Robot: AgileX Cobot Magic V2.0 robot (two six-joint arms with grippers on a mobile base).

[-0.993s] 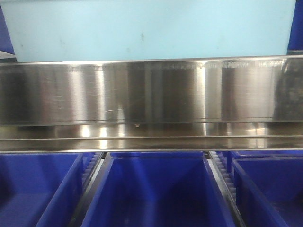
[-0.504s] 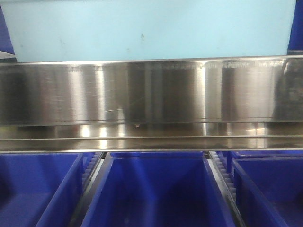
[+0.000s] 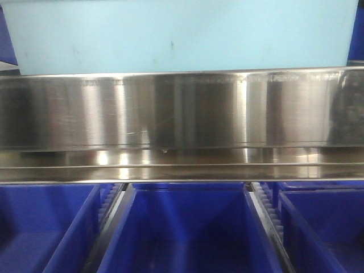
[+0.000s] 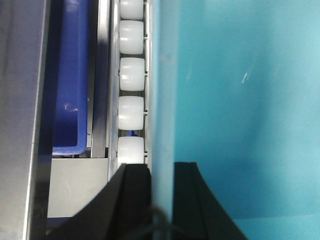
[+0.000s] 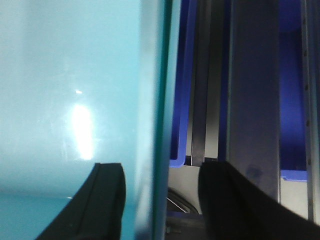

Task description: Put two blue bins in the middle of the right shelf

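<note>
Nothing's shifted; pale blue bin (image 3: 182,34) at 12 o'clock, smooth-sided, left gripper (image 4: 160,170) pinching its wall, right gripper (image 5: 161,167) straddling loosely.

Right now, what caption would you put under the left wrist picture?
Left tool grips the wall of a pale cyan plastic bin beside a row of white rollers.

We face a pale blue bin (image 3: 182,34) spanning nearly the whole width, just above a brushed steel shelf edge (image 3: 182,111). Below it we see three dark blue bins (image 3: 187,233) side by side, with white rollers (image 3: 267,207) between them.
</note>
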